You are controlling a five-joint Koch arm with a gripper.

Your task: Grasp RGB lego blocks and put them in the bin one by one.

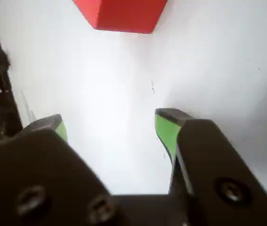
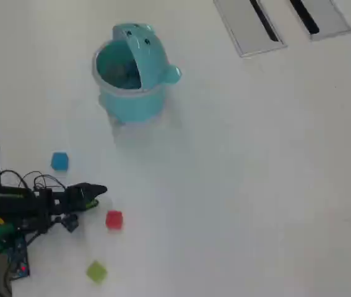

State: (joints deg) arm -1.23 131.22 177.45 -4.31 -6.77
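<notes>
Nothing binned yet, it seems — red block [image 2: 114,219], blue block [image 2: 59,161] and green block [image 2: 96,271] all lie on the table [image 2: 255,185], well apart from the bin [image 2: 132,99]; the gripper [image 1: 112,129] is spread and empty, red just ahead

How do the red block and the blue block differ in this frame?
The red block lies just ahead of the open gripper in the overhead view; the blue block sits off to the arm's other side, nearer the bin. The red block also shows in the wrist view, cut by the top edge; the blue one does not. Both are small, similar-sized, and rest free on the table.
</notes>
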